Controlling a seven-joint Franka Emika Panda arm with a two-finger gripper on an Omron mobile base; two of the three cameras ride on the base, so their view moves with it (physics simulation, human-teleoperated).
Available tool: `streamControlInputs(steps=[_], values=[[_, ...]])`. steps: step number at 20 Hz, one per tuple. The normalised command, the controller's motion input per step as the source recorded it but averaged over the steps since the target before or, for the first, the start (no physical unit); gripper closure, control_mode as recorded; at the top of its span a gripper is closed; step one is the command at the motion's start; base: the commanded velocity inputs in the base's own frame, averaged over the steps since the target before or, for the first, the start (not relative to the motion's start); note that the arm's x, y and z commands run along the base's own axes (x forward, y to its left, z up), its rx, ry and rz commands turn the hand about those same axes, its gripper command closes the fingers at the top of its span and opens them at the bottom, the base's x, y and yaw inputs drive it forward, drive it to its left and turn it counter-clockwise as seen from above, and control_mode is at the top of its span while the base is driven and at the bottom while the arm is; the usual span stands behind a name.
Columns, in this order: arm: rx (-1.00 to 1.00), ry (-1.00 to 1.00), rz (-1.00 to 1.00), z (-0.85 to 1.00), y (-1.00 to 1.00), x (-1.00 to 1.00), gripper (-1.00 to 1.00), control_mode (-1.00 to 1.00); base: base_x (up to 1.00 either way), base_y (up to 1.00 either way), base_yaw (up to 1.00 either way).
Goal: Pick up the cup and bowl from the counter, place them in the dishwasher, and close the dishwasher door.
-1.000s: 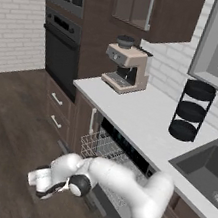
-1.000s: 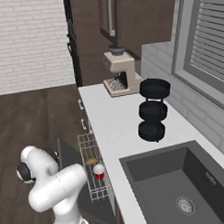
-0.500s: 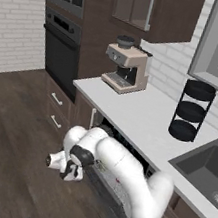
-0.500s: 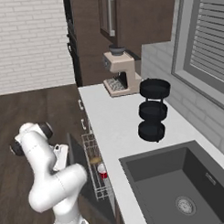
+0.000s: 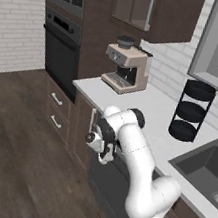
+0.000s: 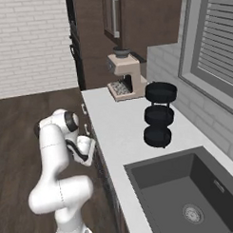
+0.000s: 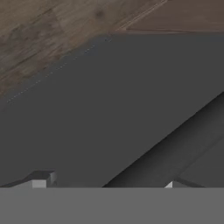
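The dishwasher door [image 5: 110, 185] stands upright under the counter [image 5: 153, 111], flush or almost flush with the cabinet fronts. My gripper [image 5: 101, 148] presses against the door's upper part, just below the counter edge, and is also seen from the other side [image 6: 88, 150]. In the hand view the dark door panel [image 7: 109, 100] lies close in front, and the fingertips [image 7: 41, 179] stand wide apart with nothing held, so the gripper [image 7: 107, 181] is open. The cup, the bowl and the wire rack are hidden behind the door.
A beige coffee machine [image 5: 126, 68] stands at the counter's far end, and a black three-tier stand [image 5: 191, 110] is beside the sink [image 5: 207, 166]. Brown drawers [image 5: 57, 109] and the black wall oven [image 5: 62, 42] lie to the left. Wooden floor [image 5: 14, 165] spreads before the cabinets.
The door has swung up from lying open to standing upright, with my hand rising and pushing it. The white rack and the red cup have gone out of sight behind it.
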Motion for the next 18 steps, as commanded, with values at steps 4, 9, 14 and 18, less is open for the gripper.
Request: streamControlInputs(steps=[4, 9, 14, 18], values=[[-0.44, -0.19, -0.27, -0.56, -0.65, 0.1, -1.0, -1.0, 0.0, 0.0, 0.0], [-0.51, -0.27, -0.23, -0.8, -0.37, 0.0, -1.0, -1.0, 0.0, 0.0, 0.0], [-0.51, -0.27, -0.22, -0.78, -0.19, 0.0, -1.0, -1.0, 0.0, 0.0, 0.0], [-0.41, -0.19, -0.19, -0.52, -0.06, 0.0, -1.0, -1.0, 0.0, 0.0, 0.0]])
